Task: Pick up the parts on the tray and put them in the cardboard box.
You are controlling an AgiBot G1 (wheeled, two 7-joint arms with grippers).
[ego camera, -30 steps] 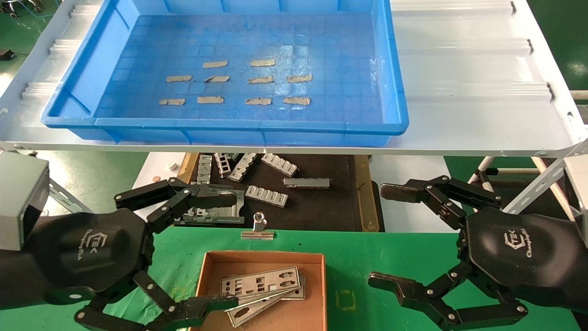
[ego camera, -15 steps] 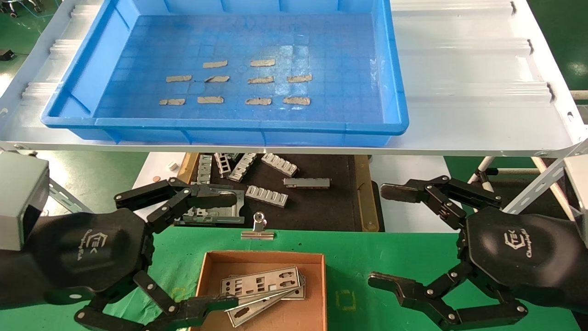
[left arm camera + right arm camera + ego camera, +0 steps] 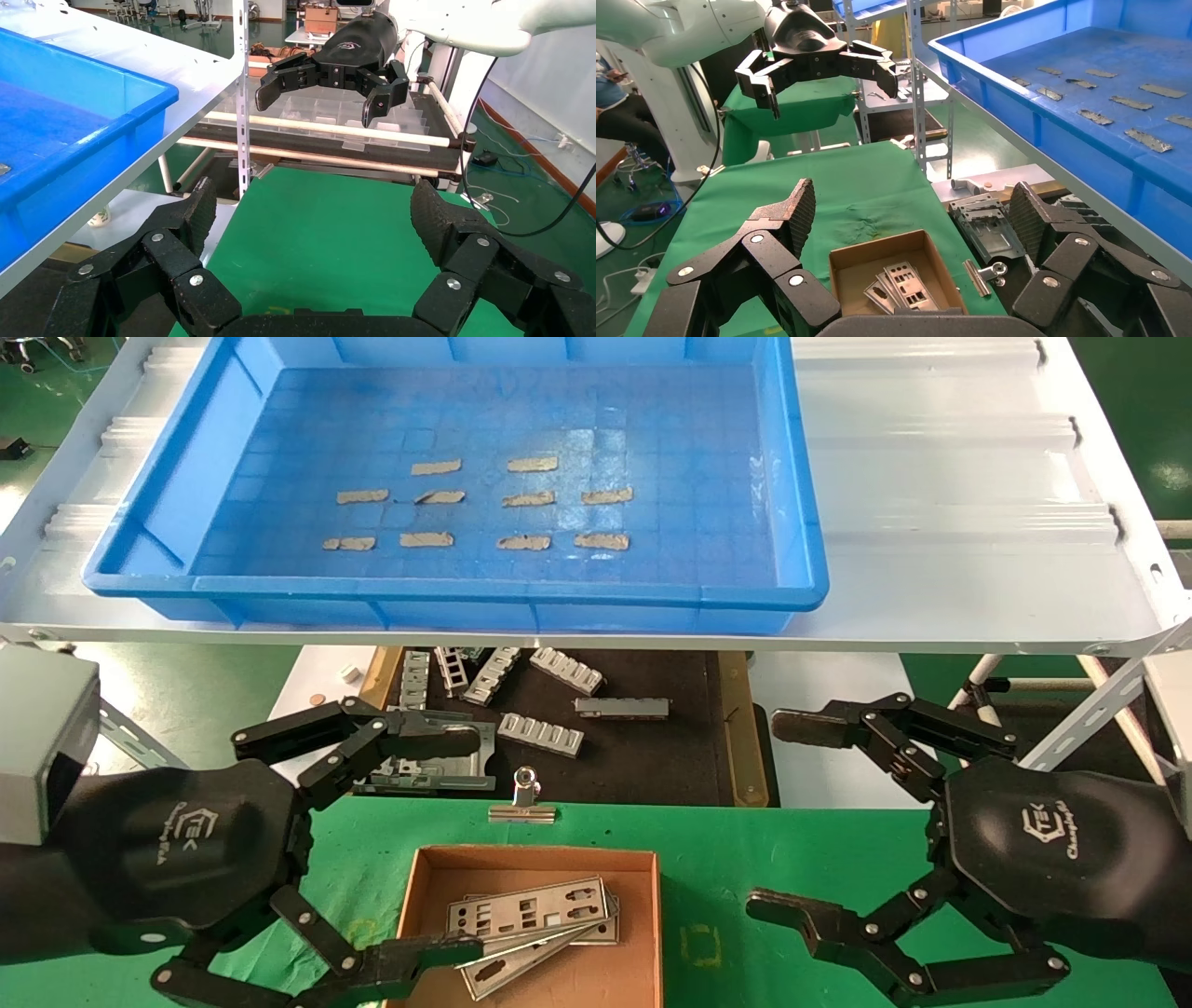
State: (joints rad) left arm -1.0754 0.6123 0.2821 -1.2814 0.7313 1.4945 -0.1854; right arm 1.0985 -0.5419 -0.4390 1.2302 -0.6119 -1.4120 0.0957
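Note:
The blue tray (image 3: 796, 505) (image 3: 989, 77) sits on the white shelf at the back; only small grey strips (image 3: 526, 500) lie on its floor. The parts (image 3: 531, 910) (image 3: 905, 281), thin silver plates with cut-outs, lie stacked in the cardboard box (image 3: 535, 859) (image 3: 873, 247) on the green cloth near me. My left gripper (image 3: 461, 845) (image 3: 315, 210) hovers open just left of the box, empty. At the box's right, my right gripper (image 3: 773, 814) (image 3: 909, 203) is also open and empty.
A dark mat (image 3: 652, 756) under the shelf carries several ribbed grey metal pieces (image 3: 540, 733). A silver binder clip (image 3: 523, 798) lies at the green cloth's (image 3: 726, 859) far edge. The white shelf (image 3: 931, 523) overhangs the space behind the box.

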